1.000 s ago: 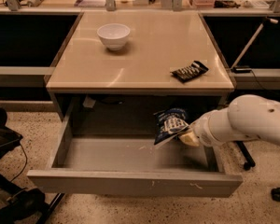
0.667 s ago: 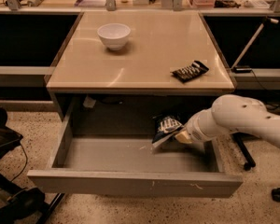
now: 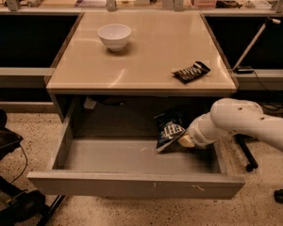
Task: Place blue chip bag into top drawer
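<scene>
one move remains: gripper (image 3: 183, 140), low inside the open top drawer (image 3: 132, 185) at its right side, is releasing the blue chip bag (image 3: 169, 132); finish letting go.

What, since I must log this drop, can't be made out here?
Camera view: whether the blue chip bag touches the top drawer floor; the angle hides it.
The gripper, right of the bag inside the drawer: partly hidden by the arm.
The arm's far end: cut by right edge.
</scene>
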Available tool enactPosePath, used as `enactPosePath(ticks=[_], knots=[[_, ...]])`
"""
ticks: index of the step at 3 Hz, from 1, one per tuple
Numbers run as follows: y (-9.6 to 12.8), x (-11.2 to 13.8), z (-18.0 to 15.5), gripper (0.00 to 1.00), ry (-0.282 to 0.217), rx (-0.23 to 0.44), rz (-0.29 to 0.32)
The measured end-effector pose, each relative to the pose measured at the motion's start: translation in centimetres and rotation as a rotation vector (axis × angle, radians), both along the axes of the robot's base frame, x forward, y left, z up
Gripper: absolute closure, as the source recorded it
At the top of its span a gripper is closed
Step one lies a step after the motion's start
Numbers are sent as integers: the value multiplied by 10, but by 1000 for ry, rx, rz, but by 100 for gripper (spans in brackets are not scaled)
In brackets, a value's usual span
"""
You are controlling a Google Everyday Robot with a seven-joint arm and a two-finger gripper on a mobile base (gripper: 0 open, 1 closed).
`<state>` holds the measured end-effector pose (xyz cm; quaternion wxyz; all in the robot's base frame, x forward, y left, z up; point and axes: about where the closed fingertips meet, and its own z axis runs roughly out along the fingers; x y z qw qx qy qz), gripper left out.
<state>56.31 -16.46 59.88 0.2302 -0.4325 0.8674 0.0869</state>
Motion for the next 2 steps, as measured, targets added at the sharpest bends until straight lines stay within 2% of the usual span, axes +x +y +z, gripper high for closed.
enactPosePath(ticks=[2], knots=[[0,0,0,35,0,0,0]])
